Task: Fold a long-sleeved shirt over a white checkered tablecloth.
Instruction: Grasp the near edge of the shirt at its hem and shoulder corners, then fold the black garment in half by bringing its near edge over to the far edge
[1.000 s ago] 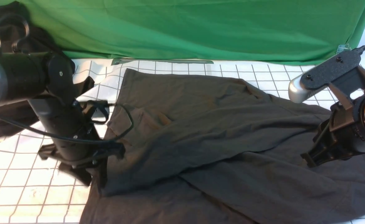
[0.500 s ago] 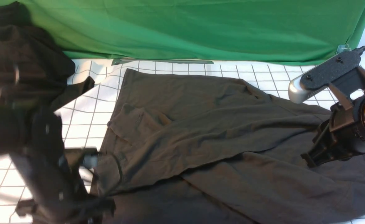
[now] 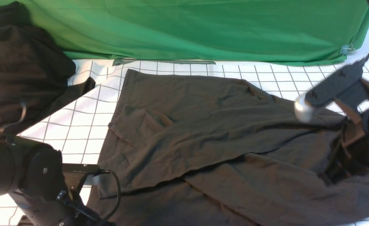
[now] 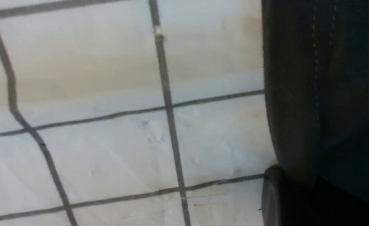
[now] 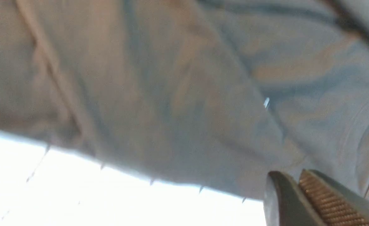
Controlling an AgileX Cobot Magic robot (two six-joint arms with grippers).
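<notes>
left fingers point(image 4: 275, 201) at 7 o'clock, can't tell if closed | right fingers point(image 5: 329, 204) at 3, empty above shirt point(image 3: 203, 131) | risk: skimpy pinch slips mid-fold, or tablecloth point(image 3: 77, 125) snags

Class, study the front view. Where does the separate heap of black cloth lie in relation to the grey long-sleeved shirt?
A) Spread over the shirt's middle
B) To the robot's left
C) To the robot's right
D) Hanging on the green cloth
B: the heap of black cloth sits at the far left, with checkered tablecloth showing between it and the long-sleeved shirt.
</notes>
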